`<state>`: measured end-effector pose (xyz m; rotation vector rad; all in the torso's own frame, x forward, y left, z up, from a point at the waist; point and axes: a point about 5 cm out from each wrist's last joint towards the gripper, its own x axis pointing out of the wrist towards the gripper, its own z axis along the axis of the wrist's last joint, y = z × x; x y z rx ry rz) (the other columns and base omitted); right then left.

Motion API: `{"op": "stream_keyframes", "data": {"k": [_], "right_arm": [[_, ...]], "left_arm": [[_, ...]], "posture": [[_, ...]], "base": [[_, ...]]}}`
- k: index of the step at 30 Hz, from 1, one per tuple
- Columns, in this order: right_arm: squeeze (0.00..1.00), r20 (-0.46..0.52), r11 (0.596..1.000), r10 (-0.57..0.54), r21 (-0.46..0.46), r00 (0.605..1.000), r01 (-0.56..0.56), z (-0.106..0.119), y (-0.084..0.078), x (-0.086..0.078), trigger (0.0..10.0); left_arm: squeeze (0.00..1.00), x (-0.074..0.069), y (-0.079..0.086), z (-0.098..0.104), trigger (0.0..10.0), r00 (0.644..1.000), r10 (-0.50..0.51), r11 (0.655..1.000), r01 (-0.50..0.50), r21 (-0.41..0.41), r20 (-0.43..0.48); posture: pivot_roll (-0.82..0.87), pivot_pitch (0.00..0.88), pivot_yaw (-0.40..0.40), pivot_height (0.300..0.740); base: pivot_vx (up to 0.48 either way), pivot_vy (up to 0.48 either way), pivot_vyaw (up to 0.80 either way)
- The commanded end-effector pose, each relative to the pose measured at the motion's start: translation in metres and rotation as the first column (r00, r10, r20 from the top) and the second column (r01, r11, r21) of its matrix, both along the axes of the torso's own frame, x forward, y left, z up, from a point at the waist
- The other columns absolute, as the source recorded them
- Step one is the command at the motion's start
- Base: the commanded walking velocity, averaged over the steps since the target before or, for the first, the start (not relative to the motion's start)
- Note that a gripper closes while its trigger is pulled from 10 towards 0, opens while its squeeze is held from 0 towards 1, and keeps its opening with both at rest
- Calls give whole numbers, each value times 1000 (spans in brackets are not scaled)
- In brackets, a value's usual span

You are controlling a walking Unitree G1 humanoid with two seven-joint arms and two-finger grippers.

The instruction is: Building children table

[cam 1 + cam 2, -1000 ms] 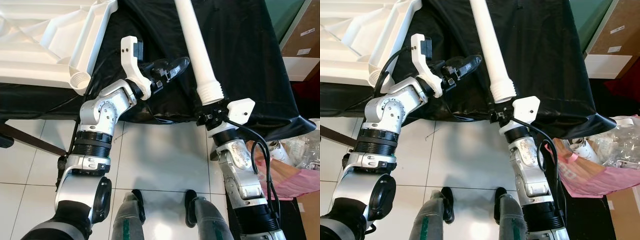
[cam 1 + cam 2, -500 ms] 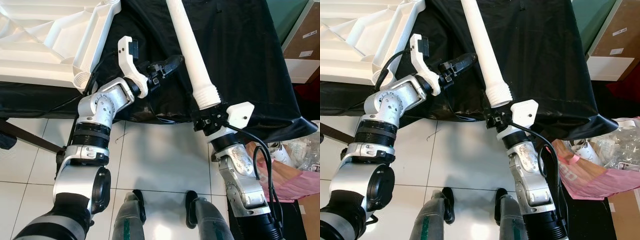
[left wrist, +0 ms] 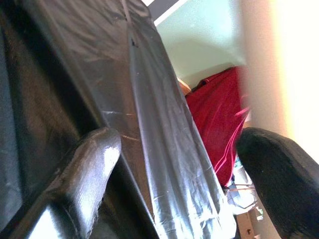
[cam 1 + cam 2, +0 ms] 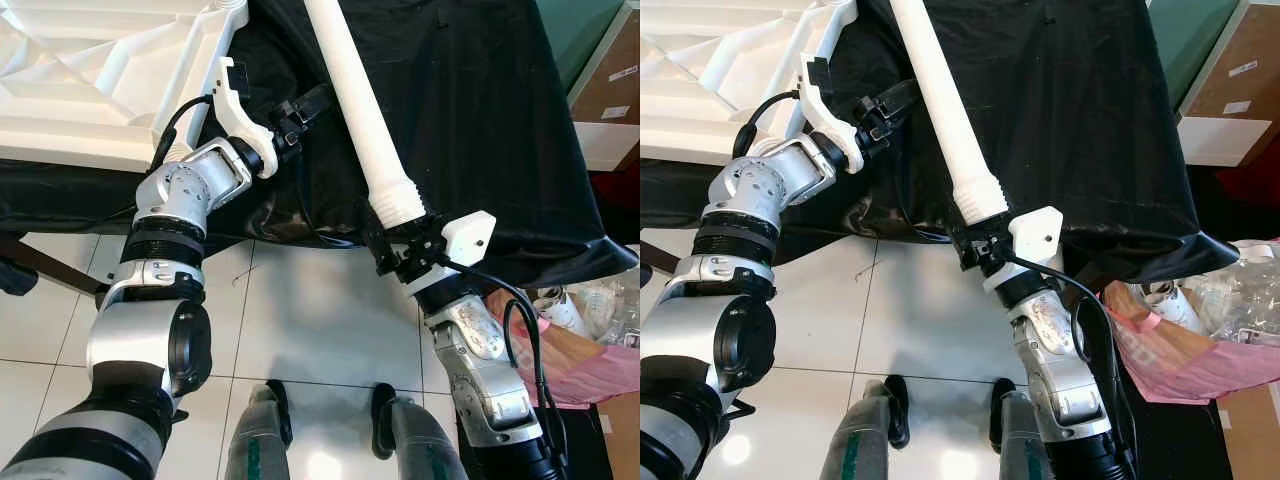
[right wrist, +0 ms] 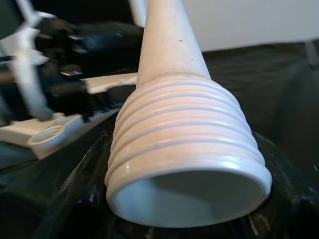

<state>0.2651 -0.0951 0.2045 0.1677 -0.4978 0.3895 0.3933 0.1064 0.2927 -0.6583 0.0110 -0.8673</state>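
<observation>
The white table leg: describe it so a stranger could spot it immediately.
Above the black-draped table, beside the white ribbed tabletop, the white table leg is a long round tube held aslant. Its threaded end sits at the right gripper; nothing else there is tubular.

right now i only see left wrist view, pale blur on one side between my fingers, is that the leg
Observer: Yes. The white leg is above the black cloth, right next to the open left gripper.
Operator: is anything holding it
Observer: The right gripper is shut on the leg's threaded end, at the cloth's near edge.
Operator: and the tabletop
Observer: The white tabletop lies ribbed side up on the robot's left of the left gripper.
</observation>
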Motion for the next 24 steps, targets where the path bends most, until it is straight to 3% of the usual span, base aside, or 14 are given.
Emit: {"op": "stream_keyframes", "data": {"k": [1, 7, 12, 15, 24], "right_arm": [[0, -60, 999, -34, 15, 998, 35, -10, -5, 2, 10000], [0, -69, 998, -48, 25, 996, 50, -10, -9, 4, 10000], [0, -73, 1000, -17, 13, 997, 18, -11, -3, 2, 10000], [0, -59, 998, 56, -16, 997, -57, -11, 7, -2, 10000], [0, -40, 988, 145, -45, 989, -147, -9, 18, -8, 10000]], "left_arm": [[0, -12, -4, 13, 10000, 965, -200, 976, 212, -56, 171], [0, -16, -5, 13, 10000, 955, -231, 969, 244, -46, 186], [0, -28, -10, 14, 10000, 917, -322, 943, 334, -9, 236], [0, -33, -17, 13, 10000, 892, -377, 924, 381, 32, 251], [0, -31, -23, 10, 10000, 893, -386, 922, 384, 53, 232]], "posture": [[-8, 234, 58, 740], [-8, 234, 57, 740], [-2, 233, 52, 740], [-2, 231, 52, 740], [-5, 231, 55, 740]], "base": [[0, 0, 0], [0, 0, 0], [0, 0, 0], [0, 0, 0], [0, 0, 0]]}}
